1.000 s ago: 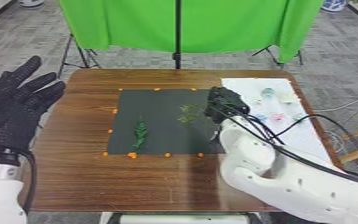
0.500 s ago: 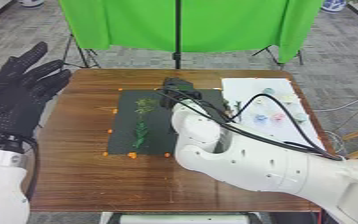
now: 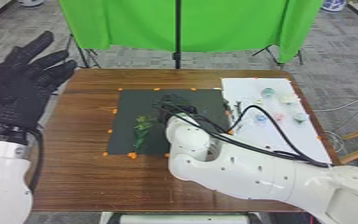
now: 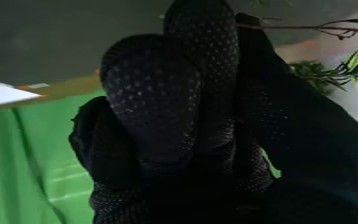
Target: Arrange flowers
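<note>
Two hands have shifted since the earlier head views: the right hand (image 3: pixel 177 104) has been brought leftward off the edge of the white sheet (image 3: pixel 243 87) and then drawn slightly nearer, and the left hand (image 3: pixel 23 82) has been moved a little forward. With the right hand, the pale green sprig (image 3: pixel 146 120) has been carried left across the dark mat (image 3: pixel 129 107), to the far end of the dark green sprig (image 3: pixel 141 136). Whether the two sprigs touch cannot be told.

The mat is edged with orange markers (image 3: pixel 132 155), and the white sheet, with small flowers (image 3: pixel 279 116) set on it, is placed just beside its right edge. Brown wood of the surface (image 3: pixel 87 175) is seen to the left of the mat and in front of it.

The right hand is held over the mat, its arm (image 3: pixel 246 175) slanted in across the near right part of the surface. Its fingers (image 4: pixel 153 90) are closed together, and a reddish stem (image 4: pixel 291 27) is pinched at the thumb. The left hand is raised beside the left edge, its fingers spread and nothing held.
</note>
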`<state>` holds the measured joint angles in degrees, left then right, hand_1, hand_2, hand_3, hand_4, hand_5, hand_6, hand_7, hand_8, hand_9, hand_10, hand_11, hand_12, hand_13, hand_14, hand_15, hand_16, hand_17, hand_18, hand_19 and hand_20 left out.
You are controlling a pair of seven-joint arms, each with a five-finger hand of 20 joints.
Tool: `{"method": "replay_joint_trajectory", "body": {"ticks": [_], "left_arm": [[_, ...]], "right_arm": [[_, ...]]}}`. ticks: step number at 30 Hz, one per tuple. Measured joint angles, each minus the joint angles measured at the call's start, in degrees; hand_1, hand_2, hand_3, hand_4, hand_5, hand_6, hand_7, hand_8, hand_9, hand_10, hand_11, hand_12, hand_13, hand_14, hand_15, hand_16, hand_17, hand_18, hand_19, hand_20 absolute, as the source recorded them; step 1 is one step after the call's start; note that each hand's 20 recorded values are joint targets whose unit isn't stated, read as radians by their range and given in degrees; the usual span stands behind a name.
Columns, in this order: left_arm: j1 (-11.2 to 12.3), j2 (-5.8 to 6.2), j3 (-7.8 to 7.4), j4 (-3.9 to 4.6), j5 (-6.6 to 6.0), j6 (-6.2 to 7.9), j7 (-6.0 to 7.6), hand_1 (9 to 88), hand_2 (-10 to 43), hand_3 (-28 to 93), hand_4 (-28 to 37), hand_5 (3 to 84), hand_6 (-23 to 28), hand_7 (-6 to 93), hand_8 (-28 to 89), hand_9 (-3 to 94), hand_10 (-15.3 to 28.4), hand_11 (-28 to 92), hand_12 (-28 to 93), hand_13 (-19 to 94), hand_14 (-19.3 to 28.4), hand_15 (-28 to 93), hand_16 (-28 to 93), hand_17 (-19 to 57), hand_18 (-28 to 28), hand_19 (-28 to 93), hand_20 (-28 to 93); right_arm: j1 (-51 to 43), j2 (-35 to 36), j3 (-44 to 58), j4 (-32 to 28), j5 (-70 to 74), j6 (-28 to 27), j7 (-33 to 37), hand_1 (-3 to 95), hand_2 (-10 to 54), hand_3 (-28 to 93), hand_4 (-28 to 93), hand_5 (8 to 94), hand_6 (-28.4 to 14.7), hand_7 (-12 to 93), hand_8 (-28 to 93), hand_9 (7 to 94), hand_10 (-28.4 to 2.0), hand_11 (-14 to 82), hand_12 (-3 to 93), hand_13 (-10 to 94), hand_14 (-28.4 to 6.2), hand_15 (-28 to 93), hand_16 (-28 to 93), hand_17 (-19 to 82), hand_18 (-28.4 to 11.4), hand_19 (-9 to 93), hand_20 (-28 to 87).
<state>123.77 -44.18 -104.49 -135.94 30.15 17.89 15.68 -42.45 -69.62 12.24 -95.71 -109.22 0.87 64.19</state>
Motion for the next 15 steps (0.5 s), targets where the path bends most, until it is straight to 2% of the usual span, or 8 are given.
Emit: {"method": "replay_joint_trajectory", "body": {"ticks": [5, 15], "left_arm": [[-0.9, 0.09, 0.85, 0.35, 0.01, -0.44, -0.13, 20.3, 8.1, 77, -28.3, 32.6, 8.2, 14.4, -10, 30.0, 19.6, 25, 11, 23, 26.4, 45, -8, -7.8, 26.4, 63, 1], [0.2, 0.05, 0.11, 0.22, 0.15, -0.61, -0.19, 20.4, 8.1, 77, -28.3, 32.6, 8.2, 14.4, -10, 30.0, 19.6, 25, 11, 23, 26.4, 45, -8, -7.8, 26.3, 63, 0]], "right_arm": [[-0.6, 0.0, -0.1, 0.6, 0.6, -0.3, 1.4, 50.3, -9.5, 67, -28, 87.4, -1.7, 16, 8, 93.7, -8.8, 32.6, 16.9, 93, -4.6, 53, 20, 60, -16.4, 93, 34], [-0.8, 0.3, -1.1, -0.3, 0.2, -1.4, 2.7, 44.4, -9.5, 68, -28, 85.7, -2.1, 16, 6, 93.7, -9.8, 30.7, 17.3, 93, -4.9, 52, 20, 60, -16.4, 93, 32]]}}
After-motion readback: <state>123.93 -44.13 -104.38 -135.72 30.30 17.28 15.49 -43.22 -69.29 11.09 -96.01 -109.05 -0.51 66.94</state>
